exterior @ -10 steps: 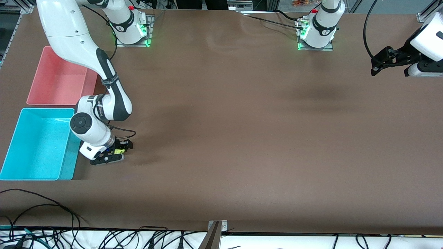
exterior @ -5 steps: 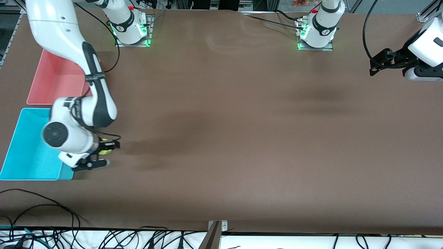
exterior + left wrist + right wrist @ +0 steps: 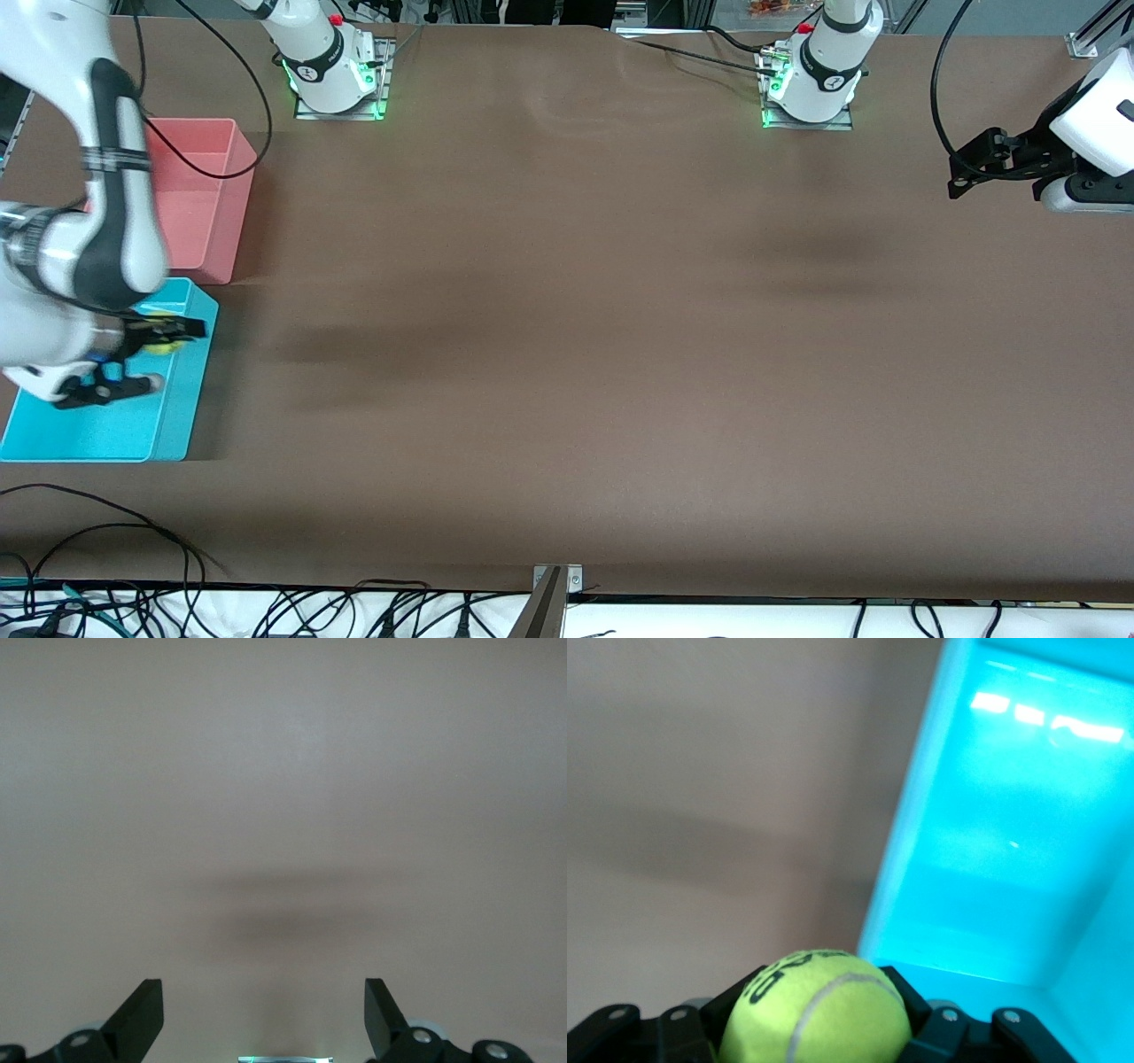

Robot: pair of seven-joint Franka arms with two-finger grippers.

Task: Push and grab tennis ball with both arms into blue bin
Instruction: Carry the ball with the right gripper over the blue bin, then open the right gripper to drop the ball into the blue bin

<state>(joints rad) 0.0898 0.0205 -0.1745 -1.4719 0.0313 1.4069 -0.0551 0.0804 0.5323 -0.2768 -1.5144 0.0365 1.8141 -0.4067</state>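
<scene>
1. Brown desk, lab setting: right tool hangs over the blue bin, clenched on the tennis ball, apparently poised for the drop.
2. Left tool, fingers spread and empty, waits over the desk's left-arm end.

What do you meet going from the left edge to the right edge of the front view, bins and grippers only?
The blue bin with the right gripper over it holding the tennis ball, then the pink bin, then, toward the other end of the table, the open, waiting left gripper.
</scene>
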